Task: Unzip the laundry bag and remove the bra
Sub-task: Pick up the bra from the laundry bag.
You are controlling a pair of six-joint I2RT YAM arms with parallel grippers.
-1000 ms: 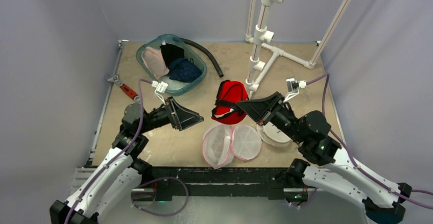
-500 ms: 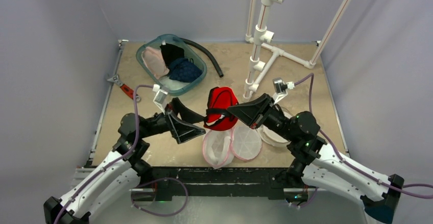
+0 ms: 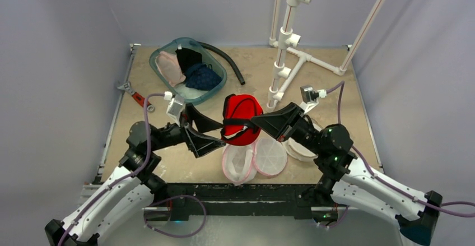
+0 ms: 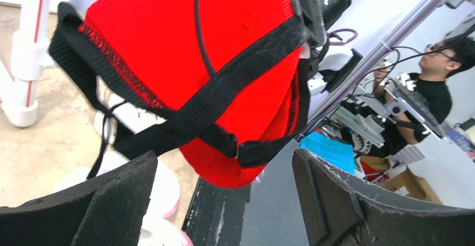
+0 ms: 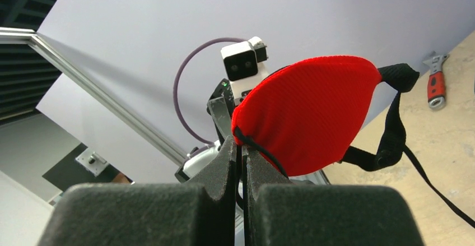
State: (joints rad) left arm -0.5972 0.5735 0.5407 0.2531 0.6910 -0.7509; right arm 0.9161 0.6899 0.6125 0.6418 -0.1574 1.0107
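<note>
At frame centre the right gripper [image 3: 255, 121], reaching left, pinches the red bra [image 3: 240, 114] aloft; the left gripper [image 3: 219, 134] reaches right, jaws wide apart beside it.

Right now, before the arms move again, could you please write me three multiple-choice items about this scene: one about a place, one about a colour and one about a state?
1. Where does the basket of clothes stand?
A. at the far left
B. at the near right
C. in the middle, at the near edge

2. What colour is the bra?
A. blue
B. red
C. white

3. What is the state of the left gripper?
A. shut on the bra
B. open, holding nothing
C. shut on a strap

Answers:
1 A, because the top view shows the basket far from the arms, on the left side.
2 B, because all three views show red fabric with black straps.
3 B, because the left wrist view shows its fingers wide apart with the bra in front of them, while only the right gripper pinches the bra.
</note>
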